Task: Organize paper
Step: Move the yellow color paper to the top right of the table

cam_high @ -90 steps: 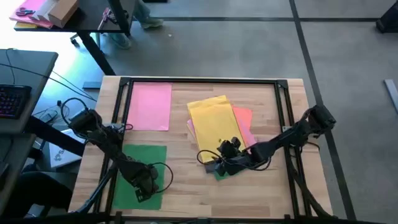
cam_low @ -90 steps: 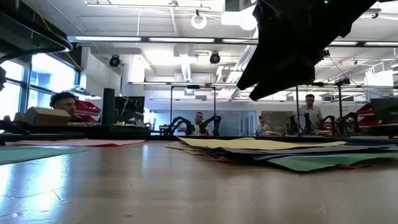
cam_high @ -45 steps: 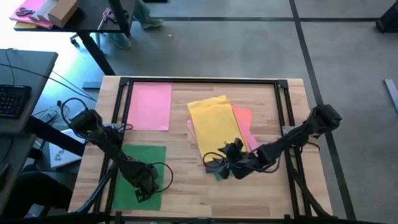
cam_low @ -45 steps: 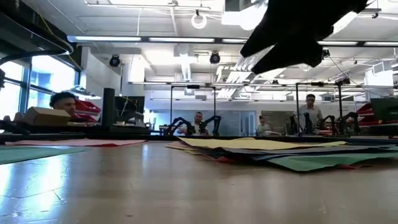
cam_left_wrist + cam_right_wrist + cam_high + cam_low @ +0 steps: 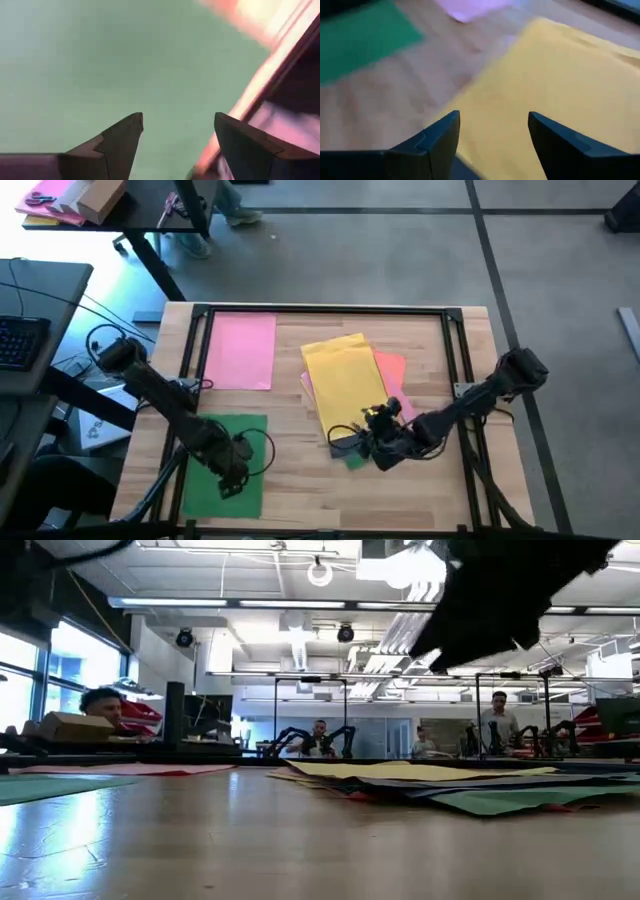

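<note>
A pink sheet (image 5: 240, 350) lies flat at the far left of the table, and a green sheet (image 5: 225, 465) lies flat at the near left. In the middle sits a loose pile with a yellow sheet (image 5: 345, 385) on top, orange and pink edges (image 5: 392, 372) at its right side and a green corner (image 5: 352, 462) at its near end. My left gripper (image 5: 230, 485) (image 5: 177, 117) hangs open over the green sheet's near part. My right gripper (image 5: 347, 445) (image 5: 493, 115) stands open over the yellow sheet's near end, well above the pile (image 5: 430, 785).
A dark metal frame (image 5: 330, 310) runs along the table's far edge and sides. Bare wood (image 5: 300, 500) shows between the green sheet and the pile. A side table at the far left carries a pink-and-yellow bundle with a cardboard box (image 5: 75, 198). People stand in the room beyond.
My right gripper has risen off the pile's near end and drifted a little toward the table's right edge, still open. My left arm's upper part has swung toward the table's left edge while its gripper stays over the green sheet. The sheets have not moved.
</note>
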Available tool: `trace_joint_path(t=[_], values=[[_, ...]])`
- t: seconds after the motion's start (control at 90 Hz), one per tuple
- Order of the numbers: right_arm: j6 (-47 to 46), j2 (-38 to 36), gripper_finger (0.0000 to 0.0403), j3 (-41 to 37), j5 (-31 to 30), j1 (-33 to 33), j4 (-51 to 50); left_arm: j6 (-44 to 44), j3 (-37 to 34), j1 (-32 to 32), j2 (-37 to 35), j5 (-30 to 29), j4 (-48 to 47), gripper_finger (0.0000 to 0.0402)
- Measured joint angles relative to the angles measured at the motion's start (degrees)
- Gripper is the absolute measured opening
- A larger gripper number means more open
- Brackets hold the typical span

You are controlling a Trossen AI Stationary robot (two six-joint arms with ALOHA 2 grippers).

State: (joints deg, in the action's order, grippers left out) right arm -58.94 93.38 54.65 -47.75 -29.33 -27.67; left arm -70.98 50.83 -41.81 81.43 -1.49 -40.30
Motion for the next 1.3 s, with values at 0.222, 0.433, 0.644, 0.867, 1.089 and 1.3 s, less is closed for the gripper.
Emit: trace_joint_path(t=[0.222,0.433,0.644,0.867,1.089,1.3], values=[[-21.15,0.16,0.0222,-0.02,5.94,5.3,-33.05,11.91,-1.99,4.43,0.47,-28.38,13.62,0.0241],[-18.32,0.16,0.0222,-4.04,12.07,9.21,-31.87,30.7,-3.28,12.92,12.89,-29.7,28.12,0.0241],[-15.11,-0.63,0.0222,-13.72,19.27,13.85,-18.15,51.11,-3.18,17.49,22.88,-28.5,47.05,0.0241],[-13.93,-0.91,0.0222,-13.52,18.43,12.67,-14.52,65.09,-2.95,18.92,27.38,-31.27,50.05,0.0241],[-8.45,-0.89,0.0222,-10.02,18.75,12.62,-14.47,77.29,-2.97,18.97,28.39,-34.23,53.16,0.0241],[-7.98,-0.87,0.0222,-9.81,18.26,12.96,-14.63,90.01,-2.99,18.15,28.23,-34.41,53.87,0.0241]])
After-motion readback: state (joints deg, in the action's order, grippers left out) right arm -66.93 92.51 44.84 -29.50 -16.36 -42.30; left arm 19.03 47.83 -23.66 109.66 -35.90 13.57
